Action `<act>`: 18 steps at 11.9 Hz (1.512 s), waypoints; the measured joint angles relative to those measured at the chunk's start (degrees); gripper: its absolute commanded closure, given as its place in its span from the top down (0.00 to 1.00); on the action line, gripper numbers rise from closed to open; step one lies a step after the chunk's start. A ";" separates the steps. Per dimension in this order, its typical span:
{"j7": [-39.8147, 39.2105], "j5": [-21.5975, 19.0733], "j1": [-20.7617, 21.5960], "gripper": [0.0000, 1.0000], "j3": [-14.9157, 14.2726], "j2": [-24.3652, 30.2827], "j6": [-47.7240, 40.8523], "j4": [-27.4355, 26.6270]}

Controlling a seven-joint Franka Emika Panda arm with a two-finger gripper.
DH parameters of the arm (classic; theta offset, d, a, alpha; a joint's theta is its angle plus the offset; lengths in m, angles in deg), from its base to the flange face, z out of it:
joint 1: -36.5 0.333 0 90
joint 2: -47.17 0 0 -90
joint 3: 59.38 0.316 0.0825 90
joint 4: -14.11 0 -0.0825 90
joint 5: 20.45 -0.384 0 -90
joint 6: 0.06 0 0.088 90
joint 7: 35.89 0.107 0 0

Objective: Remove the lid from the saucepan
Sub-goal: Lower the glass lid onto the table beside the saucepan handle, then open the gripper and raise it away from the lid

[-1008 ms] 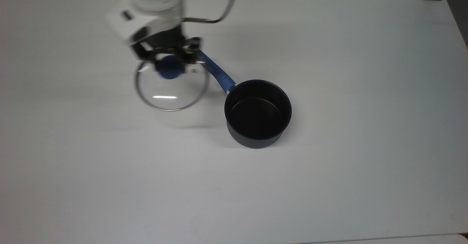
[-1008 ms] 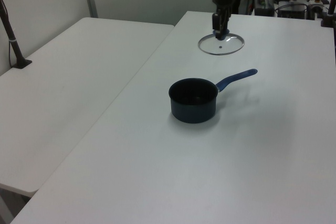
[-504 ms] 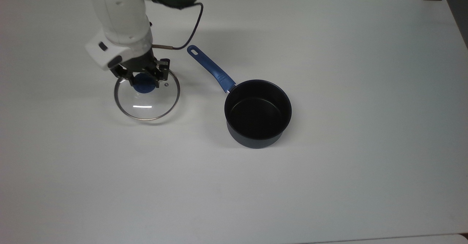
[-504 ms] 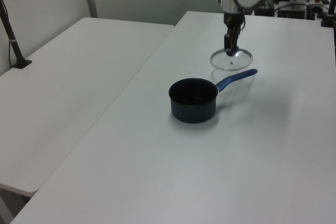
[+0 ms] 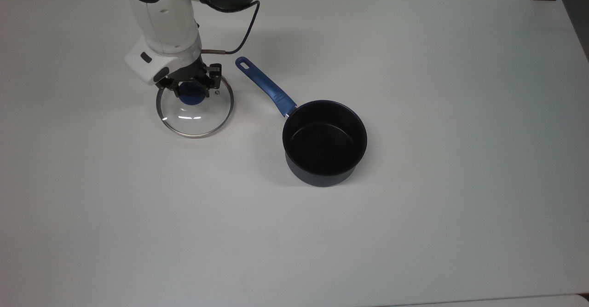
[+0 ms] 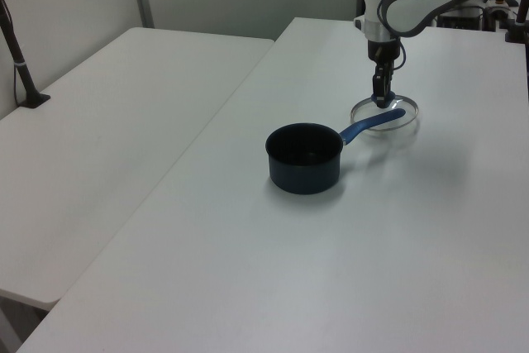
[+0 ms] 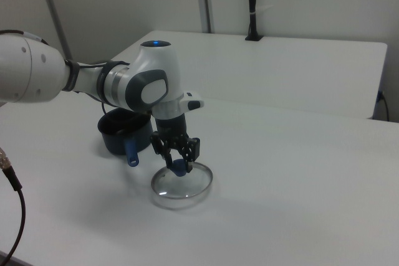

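From the top view I see the lid (image 5: 195,110) just above the white table (image 5: 414,228), off the saucepan (image 5: 324,142) and to the top view's left of it, with a clear gap between the two. The gripper (image 5: 192,88) sits over the lid's blue knob (image 5: 191,97), a finger on either side of it, though from this angle I cannot tell how firmly they press. The right view gives me what the top view hides: the fingers (image 7: 189,151) reach down on both sides of the knob (image 7: 179,167) and seem to be pinching it, and the lid (image 7: 182,182) looks barely above the table. In the left view the saucepan's blue handle (image 6: 373,121) crosses in front of the lid (image 6: 385,113), so the two appear to overlap there, whereas the top view shows the handle (image 5: 265,85) lying just beside the lid's rim without touching it.

The lid is a round disc of clear glass with a thin metal rim and a bright glint on the pane. The saucepan stands upright and open, dark outside and black inside, with a slot hole at the end of its handle.
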 measured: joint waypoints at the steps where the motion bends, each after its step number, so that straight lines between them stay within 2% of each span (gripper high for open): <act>1: 0.00 0.00 0.09 0.51 -0.01 0.00 0.00 -0.17; 9: -0.07 0.00 0.30 0.76 -0.02 -0.86 0.00 -1.30; 10: -0.09 0.00 0.31 0.95 -0.02 -1.17 0.00 -1.32; 11: -0.10 0.00 0.31 1.00 -0.02 -1.37 0.00 -1.32; 15: -0.08 -0.02 0.35 1.00 -0.02 0.44 -0.20 0.68; 18: 4.80 -0.08 1.18 1.00 -0.01 6.41 -9.02 7.40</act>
